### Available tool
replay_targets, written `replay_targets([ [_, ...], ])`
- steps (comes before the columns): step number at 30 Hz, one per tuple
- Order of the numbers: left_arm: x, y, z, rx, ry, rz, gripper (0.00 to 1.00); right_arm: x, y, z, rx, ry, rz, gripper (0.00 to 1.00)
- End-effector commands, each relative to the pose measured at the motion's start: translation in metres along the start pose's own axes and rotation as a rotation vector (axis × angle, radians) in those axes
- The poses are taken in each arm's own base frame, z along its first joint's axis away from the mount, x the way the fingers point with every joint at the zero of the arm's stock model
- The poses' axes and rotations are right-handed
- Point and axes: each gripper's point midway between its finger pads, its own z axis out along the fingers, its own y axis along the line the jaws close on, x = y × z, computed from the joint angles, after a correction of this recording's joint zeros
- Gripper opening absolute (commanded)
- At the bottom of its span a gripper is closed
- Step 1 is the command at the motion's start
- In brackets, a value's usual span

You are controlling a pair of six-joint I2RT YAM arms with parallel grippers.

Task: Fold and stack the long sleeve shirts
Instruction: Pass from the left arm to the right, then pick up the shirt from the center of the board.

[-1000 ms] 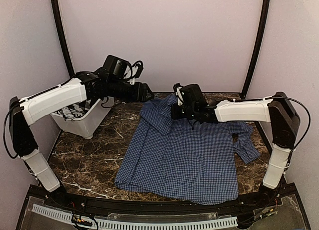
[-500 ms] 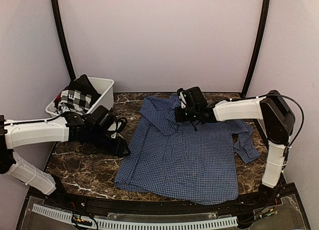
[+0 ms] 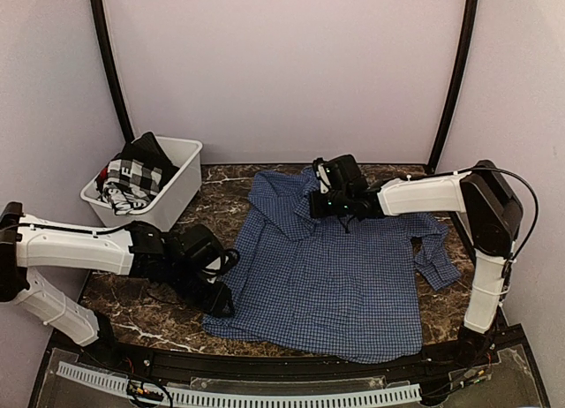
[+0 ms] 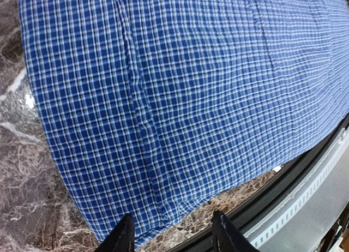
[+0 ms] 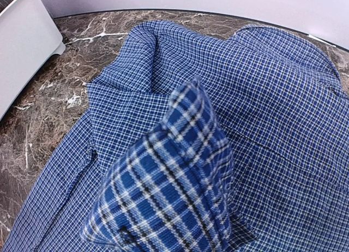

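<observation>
A blue checked long sleeve shirt (image 3: 327, 275) lies spread on the marble table, collar toward the back. My left gripper (image 3: 222, 304) is low at the shirt's near-left hem corner. In the left wrist view the left gripper (image 4: 173, 238) is open, its two black fingertips (image 4: 122, 237) straddling the hem edge of the shirt (image 4: 191, 88) without gripping it. My right gripper (image 3: 316, 202) is shut on the shirt near the collar. In the right wrist view a raised fold of the shirt (image 5: 169, 192) fills the foreground and hides the fingers.
A white plastic bin (image 3: 172, 200) holding black-and-white checked clothes (image 3: 132, 174) stands at the back left, its wall also showing in the right wrist view (image 5: 22, 39). One sleeve (image 3: 434, 253) trails off to the right. The table's black front rail (image 4: 305, 175) runs close in front of the hem.
My left arm has swung from over the bin down to the shirt's near-left corner, its jaws narrowing. The right gripper has kept its hold and barely shifted.
</observation>
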Motion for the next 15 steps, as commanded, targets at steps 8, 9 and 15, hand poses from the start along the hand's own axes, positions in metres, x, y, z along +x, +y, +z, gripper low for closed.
replay_targets([
  [8,0.003,0.009,0.027,-0.160,0.046,0.041,0.32,0.039,-0.010,0.006,0.008,0.070,0.040,0.00],
  [9,0.002,0.008,0.029,-0.161,0.043,0.048,0.29,0.043,-0.012,0.006,0.013,0.077,0.043,0.00],
  [15,-0.008,-0.007,0.039,-0.153,0.053,0.091,0.09,0.072,-0.033,0.007,0.077,0.136,0.054,0.00],
])
